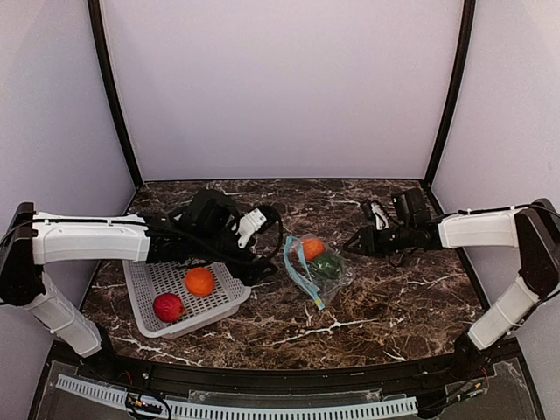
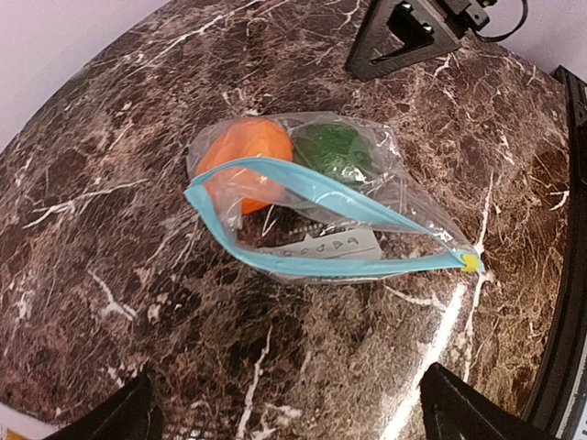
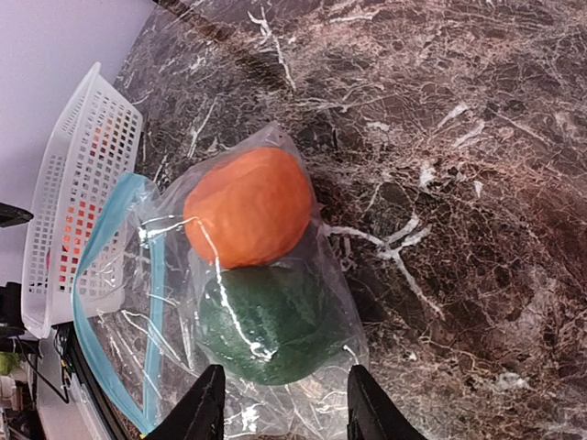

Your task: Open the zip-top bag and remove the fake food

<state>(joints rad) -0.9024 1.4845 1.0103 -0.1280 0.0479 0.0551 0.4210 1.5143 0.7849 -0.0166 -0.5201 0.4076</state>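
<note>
Left wrist: crinkly zip-top bag (image 2: 330,229), round orange (image 2: 243,160), green lump (image 2: 335,151) inside; left pincer (image 2: 289,378), right pincer (image 3: 284,374) released.

The table (image 1: 394,297) is dark brown marble with irregular white veining. The zip-top bag (image 2: 394,183) is clear, with a light blue-teal zip strip (image 2: 321,188) and a yellow end tab (image 2: 470,262). Inside it are an orange piece (image 2: 243,160) and a dark green piece (image 2: 332,151). The basket (image 1: 149,280) is white with a grid of perforations and holds an orange ball (image 1: 200,282) and a red ball (image 1: 169,307).

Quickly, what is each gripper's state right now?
Left gripper: open, holding nothing.
Right gripper: open, jaws just short of the zip-top bag's closed end.
</note>
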